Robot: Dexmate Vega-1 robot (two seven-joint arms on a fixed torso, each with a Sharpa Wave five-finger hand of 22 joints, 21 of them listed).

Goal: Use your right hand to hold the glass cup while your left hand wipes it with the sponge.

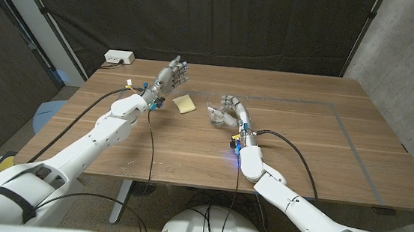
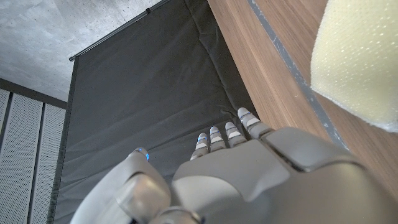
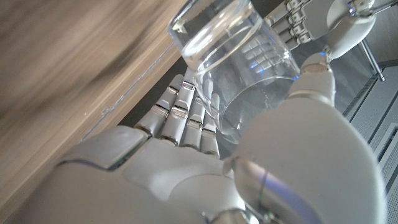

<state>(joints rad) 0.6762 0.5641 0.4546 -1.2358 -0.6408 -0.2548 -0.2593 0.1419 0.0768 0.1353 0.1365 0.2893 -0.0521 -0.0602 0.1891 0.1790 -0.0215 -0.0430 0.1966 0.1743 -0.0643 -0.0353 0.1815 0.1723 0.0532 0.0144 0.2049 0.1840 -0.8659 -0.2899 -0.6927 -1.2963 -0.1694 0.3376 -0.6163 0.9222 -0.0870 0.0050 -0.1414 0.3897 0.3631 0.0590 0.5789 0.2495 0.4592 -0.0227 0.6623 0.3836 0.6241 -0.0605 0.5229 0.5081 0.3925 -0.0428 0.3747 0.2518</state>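
We count one glass cup (image 1: 215, 114), one sponge (image 1: 185, 103) and two robot hands over the wooden desk (image 1: 325, 141). The right hand (image 1: 231, 114) grasps the glass cup near the middle of the desk. In the right wrist view the glass cup (image 3: 233, 68) is held upright in the right hand (image 3: 205, 155), its fingers (image 3: 186, 109) along one side of the wall and the thumb against the other, with the open rim facing up. In the head view the rim faces up, though the glass is faint.

The sponge is a pale yellow block lying flat on the desk just beside the cup, between the two hands, its long axis slanting across the desk. The left hand (image 1: 171, 75) is released, fingers spread and raised, holding nothing, near the sponge's far-left side and apart from it. In the left wrist view the sponge (image 2: 354, 62) shows close beside the left hand (image 2: 249, 174).

A white power strip (image 1: 119, 57) sits by the desk's far left corner, with a dark curtain (image 1: 200, 18) behind.
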